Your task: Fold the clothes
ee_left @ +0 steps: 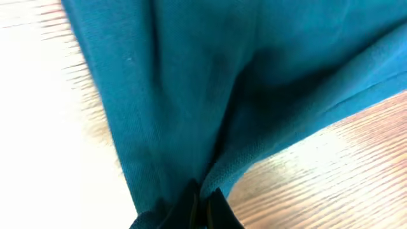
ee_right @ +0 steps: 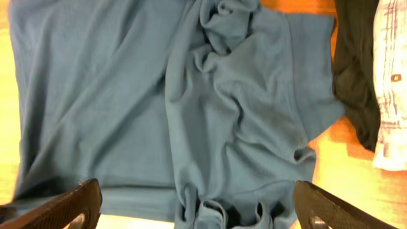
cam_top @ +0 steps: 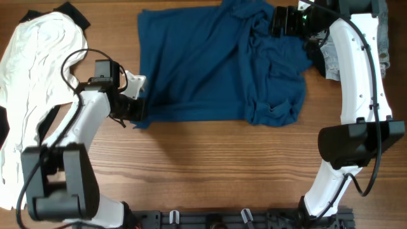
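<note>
A teal blue shirt (cam_top: 203, 63) lies spread on the wooden table (cam_top: 222, 172), its right side rumpled and bunched. My left gripper (cam_top: 137, 109) is at the shirt's lower left corner and is shut on the fabric; in the left wrist view the closed fingers (ee_left: 203, 210) pinch the blue cloth (ee_left: 191, 95), which rises in a ridge from them. My right gripper (cam_top: 275, 22) is above the shirt's far right edge. In the right wrist view its fingers (ee_right: 200, 213) are wide open and empty over the bunched shirt (ee_right: 191, 108).
A white garment (cam_top: 32, 70) lies at the left, with black cloth (cam_top: 73, 16) behind it. At the far right are dark cloth (ee_right: 353, 70) and a pale denim garment (ee_right: 391, 83), also seen overhead (cam_top: 383, 44).
</note>
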Controlling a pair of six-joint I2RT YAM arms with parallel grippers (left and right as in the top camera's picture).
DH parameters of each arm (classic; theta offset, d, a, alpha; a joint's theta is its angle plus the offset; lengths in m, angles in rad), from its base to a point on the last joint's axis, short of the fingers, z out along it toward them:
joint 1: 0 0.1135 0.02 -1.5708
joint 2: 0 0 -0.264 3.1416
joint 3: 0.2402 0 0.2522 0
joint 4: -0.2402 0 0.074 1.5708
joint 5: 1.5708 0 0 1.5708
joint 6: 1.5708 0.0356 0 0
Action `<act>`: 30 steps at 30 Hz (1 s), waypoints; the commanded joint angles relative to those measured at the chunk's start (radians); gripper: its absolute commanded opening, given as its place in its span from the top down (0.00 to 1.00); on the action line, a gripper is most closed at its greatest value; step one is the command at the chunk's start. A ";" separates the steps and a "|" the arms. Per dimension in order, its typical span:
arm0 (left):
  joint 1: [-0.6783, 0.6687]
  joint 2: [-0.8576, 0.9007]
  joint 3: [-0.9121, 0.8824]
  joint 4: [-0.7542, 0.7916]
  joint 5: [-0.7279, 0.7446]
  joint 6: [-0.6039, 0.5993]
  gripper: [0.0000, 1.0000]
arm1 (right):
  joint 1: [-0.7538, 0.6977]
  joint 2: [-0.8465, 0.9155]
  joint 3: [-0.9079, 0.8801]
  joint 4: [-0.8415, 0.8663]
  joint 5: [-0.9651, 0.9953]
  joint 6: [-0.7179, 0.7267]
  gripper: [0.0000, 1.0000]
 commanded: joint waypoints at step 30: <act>0.084 -0.225 0.165 -0.216 -0.622 -0.470 0.96 | 0.182 0.006 -0.701 0.018 -0.063 -0.100 0.27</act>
